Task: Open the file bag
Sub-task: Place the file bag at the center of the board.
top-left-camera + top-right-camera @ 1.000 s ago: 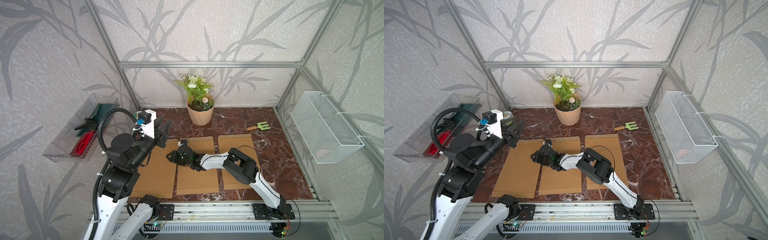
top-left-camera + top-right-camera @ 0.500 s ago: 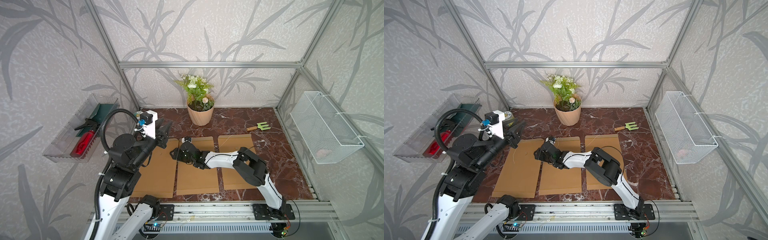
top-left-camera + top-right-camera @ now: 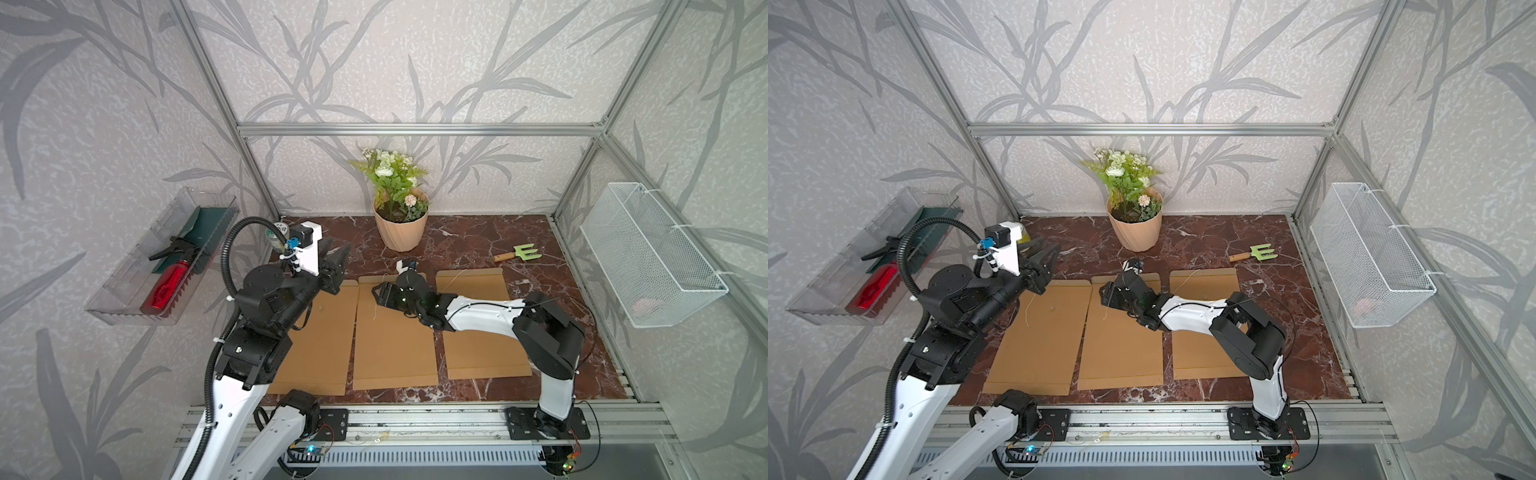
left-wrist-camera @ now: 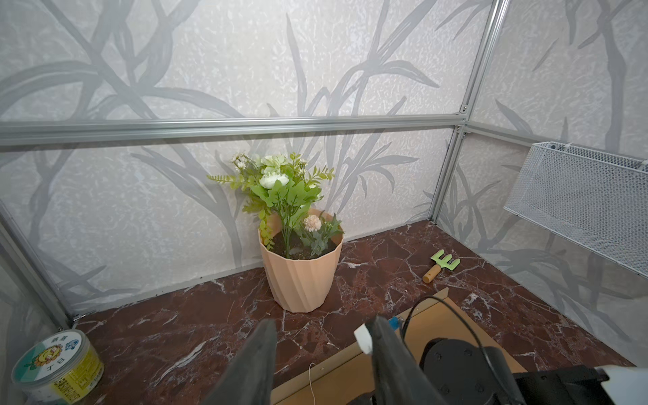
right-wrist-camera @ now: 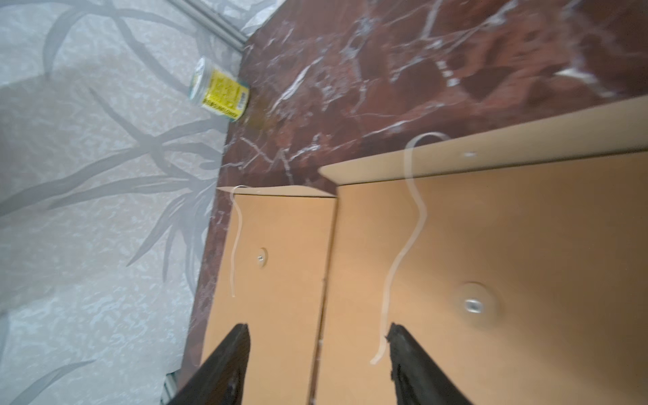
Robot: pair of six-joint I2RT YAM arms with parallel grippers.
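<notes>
Working on the middle file bag [image 3: 392, 345], flat on the surface [image 3: 469, 237] right under the right hand [image 5: 317, 328]. Holding nothing there: fingers spread wide, rising quickly away from the brown paper. Can see the white string [image 5: 417, 217] lying loose, off the round button [image 5: 474, 305], with its free end just beside one finger. Can see the flap [image 5: 526, 147] further out in front of that hand, seemingly turned back, away from the button. So, by the look of it, done with the unwinding and the opening. Next, probably: lift the right hand further and draw it back to the right, away from the middle bag. Left hand [image 4: 324, 321] for the moment raised high, fingers apart, gripping nothing, pointing toward the flower pot [image 4: 301, 277], up above the far end of the left file bag [image 3: 324, 345]. A third file bag [image 3: 482, 357] lying under the right arm, behind the right hand. No words to read on any bag. Only writing: on the small tub [image 4: 58, 364], off to one side of the left hand by the wall. Yellow label, cartoon sunflower on the lid, a few Chinese marks too small to read, side letters maybe spelling part of "SUNFLOWER", not sure.
</notes>
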